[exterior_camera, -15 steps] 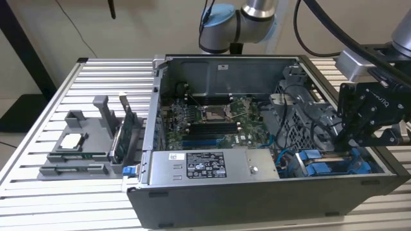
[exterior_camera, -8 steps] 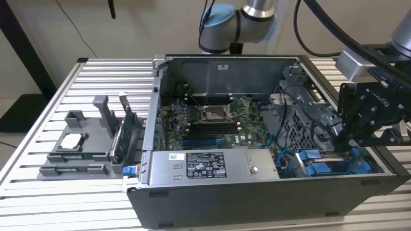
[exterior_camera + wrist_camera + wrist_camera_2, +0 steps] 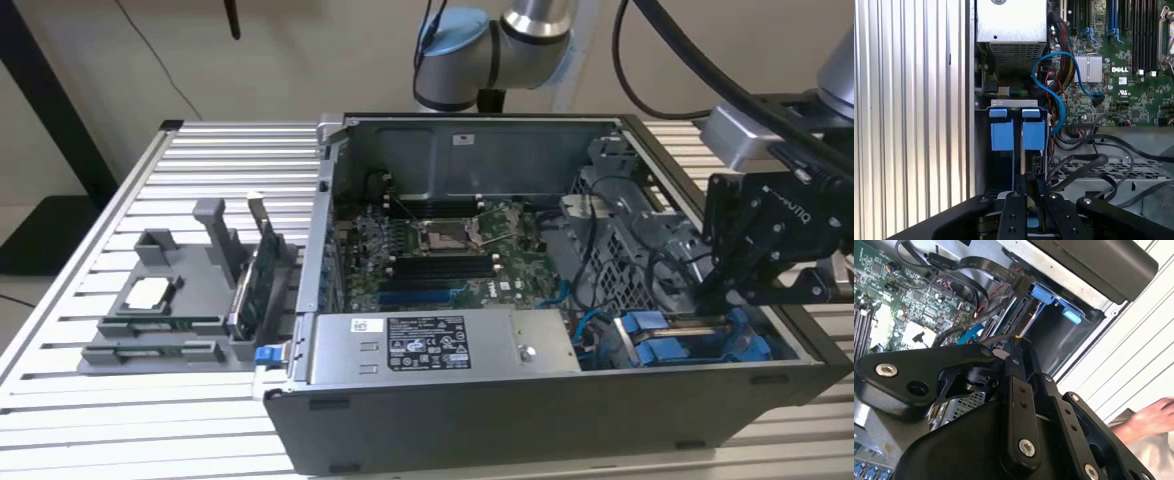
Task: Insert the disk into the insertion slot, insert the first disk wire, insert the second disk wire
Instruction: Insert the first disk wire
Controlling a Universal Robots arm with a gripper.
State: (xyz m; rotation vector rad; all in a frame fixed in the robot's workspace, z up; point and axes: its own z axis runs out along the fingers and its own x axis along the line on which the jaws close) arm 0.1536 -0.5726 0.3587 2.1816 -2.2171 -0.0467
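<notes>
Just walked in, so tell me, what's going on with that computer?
A robot arm's gripper reaches into the open computer case, at the drive cage corner. The blue-framed disk already looks seated in the insertion slot, with loose cables beside it. A person's hand is off to one side.

Silver tubular arm point(image 3: 541, 15) with pale blue joint caps point(image 3: 461, 40), thick black cables point(image 3: 690, 50), and matte black gripper point(image 3: 717, 295) of bolted link plates with silver screw heads point(image 3: 1027, 447).
</notes>
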